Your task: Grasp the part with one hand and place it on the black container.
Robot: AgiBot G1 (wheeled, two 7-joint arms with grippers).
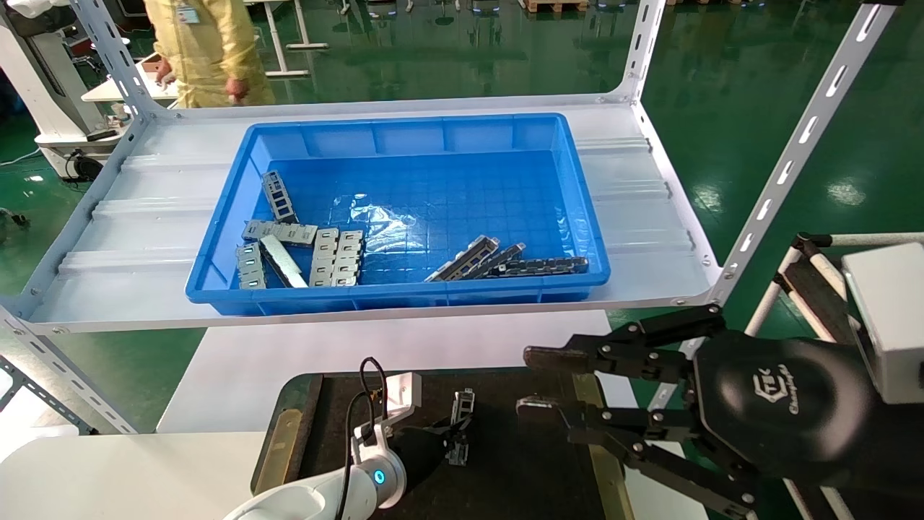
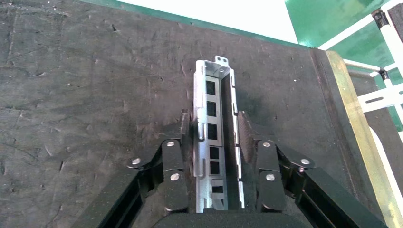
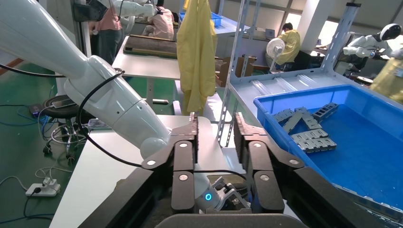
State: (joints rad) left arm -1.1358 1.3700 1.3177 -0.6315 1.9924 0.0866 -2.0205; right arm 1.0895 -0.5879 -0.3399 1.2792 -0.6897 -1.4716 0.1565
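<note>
The left gripper (image 2: 216, 142) hangs over the black container (image 2: 85, 95) with its fingers (image 2: 173, 164) opening around the part (image 2: 214, 128) — the strip sits on the dark felt. The right gripper (image 1: 538, 383) waits beside the container's brass-edged side — fingers nearly closed, holding nothing.

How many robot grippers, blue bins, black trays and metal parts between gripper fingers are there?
Grippers: 2, left gripper and right gripper
Blue bin: 1
Black container: 1
Metal channel part between the left gripper's fingers: 1
Total: 5
</note>
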